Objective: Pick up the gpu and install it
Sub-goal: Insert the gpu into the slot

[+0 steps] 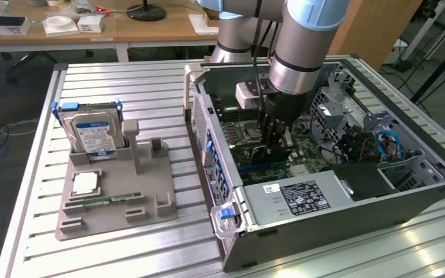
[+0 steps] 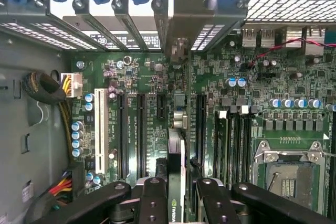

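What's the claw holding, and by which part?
The thin flat GPU card with silver end bracket, pinched across its faces at the long edge nearest the claw.

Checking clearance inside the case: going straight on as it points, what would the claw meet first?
Probably the motherboard: the gpu held in the claw would reach its black slots first, though the gap is hard to judge.

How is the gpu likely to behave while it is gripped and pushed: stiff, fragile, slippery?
Probably stiff: the gpu looks straight, seen edge-on in the gripper. Likely fragile, because it is a thin circuit card. It may twist or slip, since the gripper seems to pinch it by one edge only.
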`<state>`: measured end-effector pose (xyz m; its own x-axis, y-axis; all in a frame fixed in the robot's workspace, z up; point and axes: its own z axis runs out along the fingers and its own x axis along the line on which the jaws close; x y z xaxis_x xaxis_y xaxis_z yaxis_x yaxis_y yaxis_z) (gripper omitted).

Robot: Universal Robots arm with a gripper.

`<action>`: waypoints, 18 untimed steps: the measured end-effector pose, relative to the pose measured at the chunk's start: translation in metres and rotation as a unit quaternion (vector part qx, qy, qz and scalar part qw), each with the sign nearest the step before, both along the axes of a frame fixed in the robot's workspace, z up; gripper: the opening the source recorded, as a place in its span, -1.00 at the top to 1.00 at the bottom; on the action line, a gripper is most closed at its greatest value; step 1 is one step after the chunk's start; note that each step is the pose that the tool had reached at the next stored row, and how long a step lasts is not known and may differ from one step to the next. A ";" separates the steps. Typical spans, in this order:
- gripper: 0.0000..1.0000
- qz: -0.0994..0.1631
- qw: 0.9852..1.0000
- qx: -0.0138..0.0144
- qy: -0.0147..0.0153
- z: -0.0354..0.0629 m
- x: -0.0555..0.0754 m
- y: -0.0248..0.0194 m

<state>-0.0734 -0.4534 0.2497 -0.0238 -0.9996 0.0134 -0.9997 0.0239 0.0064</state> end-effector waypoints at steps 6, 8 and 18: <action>0.48 0.000 1.000 -0.001 0.001 0.0066 0.000 -0.0001; 0.48 0.000 1.000 -0.001 0.001 0.0066 0.000 -0.0001; 0.48 0.000 1.000 -0.001 -0.001 0.0024 -0.003 -0.0002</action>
<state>-0.0765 -0.4535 0.2521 -0.0239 -0.9996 0.0152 -0.9997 0.0240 0.0048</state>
